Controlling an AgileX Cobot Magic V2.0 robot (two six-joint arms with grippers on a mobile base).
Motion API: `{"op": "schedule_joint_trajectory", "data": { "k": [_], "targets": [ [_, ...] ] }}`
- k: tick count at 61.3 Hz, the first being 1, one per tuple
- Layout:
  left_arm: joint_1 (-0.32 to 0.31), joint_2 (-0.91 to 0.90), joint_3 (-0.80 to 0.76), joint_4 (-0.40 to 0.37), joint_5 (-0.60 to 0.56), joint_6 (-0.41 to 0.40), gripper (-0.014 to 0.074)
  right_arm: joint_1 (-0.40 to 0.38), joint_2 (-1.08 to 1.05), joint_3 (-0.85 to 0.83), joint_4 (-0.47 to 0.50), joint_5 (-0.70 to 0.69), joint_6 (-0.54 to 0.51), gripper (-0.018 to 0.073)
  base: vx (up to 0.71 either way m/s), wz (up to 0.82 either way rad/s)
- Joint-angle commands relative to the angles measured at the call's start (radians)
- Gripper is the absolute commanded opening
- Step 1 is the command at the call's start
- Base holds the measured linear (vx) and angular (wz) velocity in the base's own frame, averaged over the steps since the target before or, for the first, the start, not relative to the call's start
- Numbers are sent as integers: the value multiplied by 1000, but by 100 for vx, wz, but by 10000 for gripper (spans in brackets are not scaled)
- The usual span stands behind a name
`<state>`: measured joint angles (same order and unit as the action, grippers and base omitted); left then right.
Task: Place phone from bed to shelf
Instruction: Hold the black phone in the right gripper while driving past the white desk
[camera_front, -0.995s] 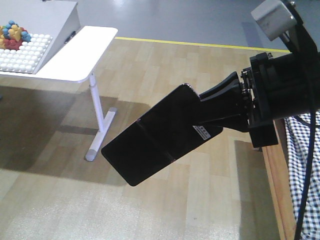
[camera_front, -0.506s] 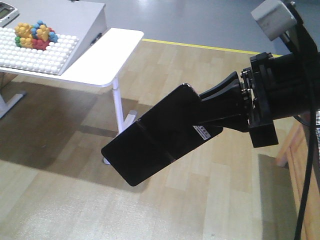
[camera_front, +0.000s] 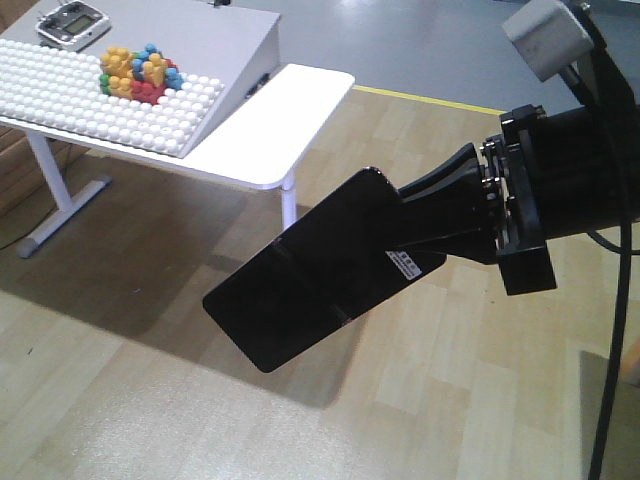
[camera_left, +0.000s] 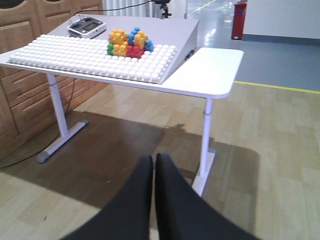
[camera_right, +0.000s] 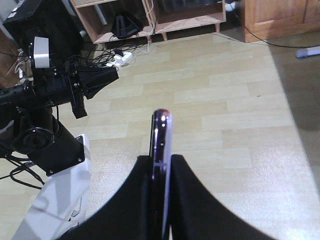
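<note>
The phone (camera_front: 300, 285), thin and glossy black with a small white sticker, hangs in the air over the wooden floor. My right gripper (camera_front: 425, 232) is shut on one end of it. The right wrist view shows the phone (camera_right: 161, 135) edge-on, its pinkish rim clamped between the black fingers (camera_right: 187, 200) of the right gripper (camera_right: 161, 162). My left gripper (camera_left: 153, 162) is shut with nothing in it and points almost level toward the table. What looks like the shelf (camera_right: 185, 15), a pale wooden open unit, stands at the far end of the floor. The bed is out of view.
A white table (camera_front: 290, 110) carries a slanted white peg board with coloured blocks (camera_front: 140, 75); its leg (camera_left: 205, 145) stands just ahead of the left gripper. Brown cabinets (camera_left: 20, 80) lie left. The left arm (camera_right: 65, 87), the robot's white base (camera_right: 55, 200) and floor cables (camera_right: 120, 57) are beside the phone.
The table has slid to the right across the front view and the bed's checked edge has left the frame. The phone stays in the right gripper at the same place in view.
</note>
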<state>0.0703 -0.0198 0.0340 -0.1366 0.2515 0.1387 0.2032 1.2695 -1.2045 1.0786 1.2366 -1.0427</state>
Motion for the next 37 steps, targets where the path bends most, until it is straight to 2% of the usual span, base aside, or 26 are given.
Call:
{"op": "schedule_joint_trajectory", "data": {
  "k": [1,37],
  "targets": [
    [-5,-7,3,-9,-68,-4,1,-1,-28,-28,86,52,-1,-1,15,24],
    [-5,-7,3,-9,-68,-4,1,-1,-28,-28,86,52,-1,-1,13,24]
  ]
}}
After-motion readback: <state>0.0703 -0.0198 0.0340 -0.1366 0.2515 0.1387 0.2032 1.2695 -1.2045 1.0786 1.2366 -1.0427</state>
